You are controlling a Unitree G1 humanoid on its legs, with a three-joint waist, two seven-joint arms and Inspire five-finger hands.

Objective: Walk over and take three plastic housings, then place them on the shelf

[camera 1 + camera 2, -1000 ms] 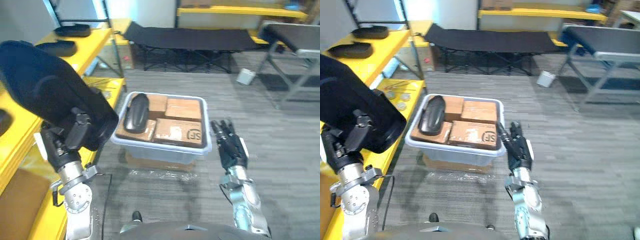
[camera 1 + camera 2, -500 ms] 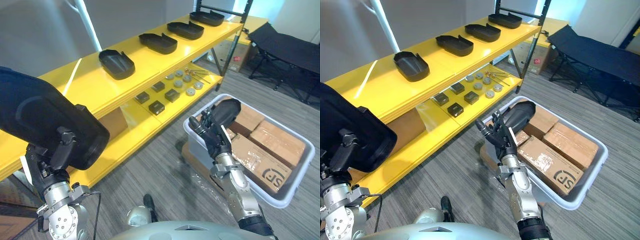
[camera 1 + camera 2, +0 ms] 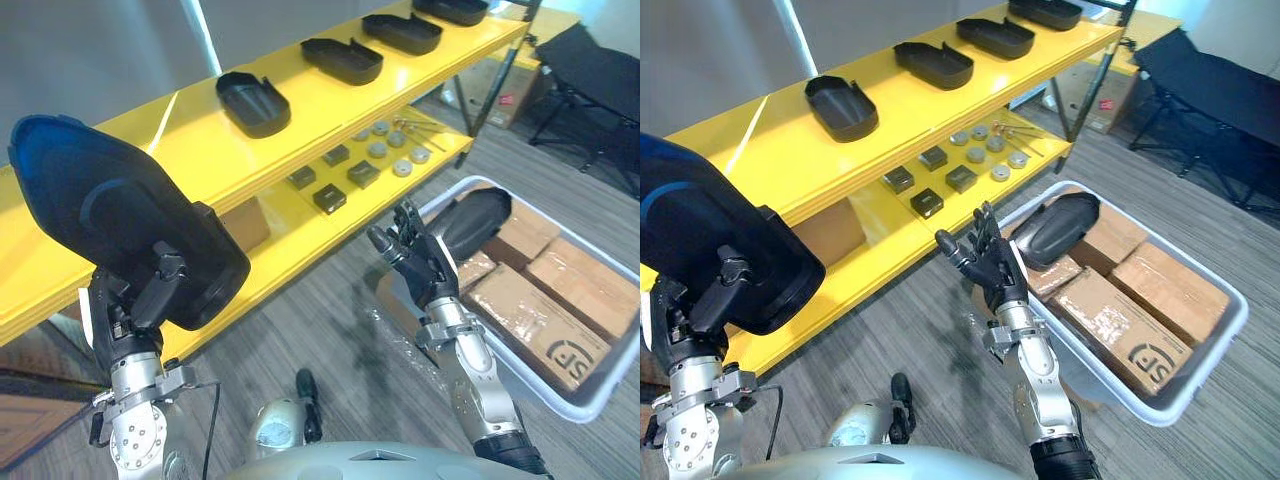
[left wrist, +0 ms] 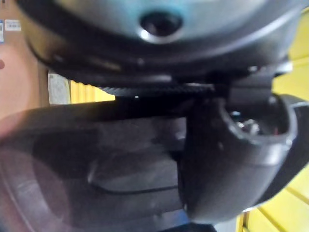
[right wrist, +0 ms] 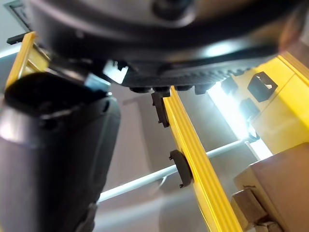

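Note:
A large black plastic housing (image 3: pixel 110 220) is held up at the left, and my left hand (image 3: pixel 140 300) is shut on its lower edge. In the left wrist view the thumb (image 4: pixel 231 159) is curled against the housing's dark shell (image 4: pixel 96 159). My right hand (image 3: pixel 420 265) is open with spread fingers and holds nothing; it hangs above the floor between the yellow shelf (image 3: pixel 180 140) and the bin. Several black housings lie in a row on the shelf top, the nearest (image 3: pixel 252 103) well beyond my left hand. Another housing (image 3: pixel 478 222) lies in the bin, just behind my right hand.
A pale plastic bin (image 3: pixel 1210 372) with cardboard boxes (image 3: pixel 1120 325) stands on the floor at the right. The lower shelf carries small dark blocks and round parts (image 3: pixel 350 170) and a brown box (image 3: pixel 245 225). A black cot (image 3: pixel 600 70) stands at the far right. Grey carpet lies between shelf and bin.
The camera swung from the bin to the shelf and then shifted a little. The held housing now stands lower and nearer the shelf. My right hand's fingers are still spread.

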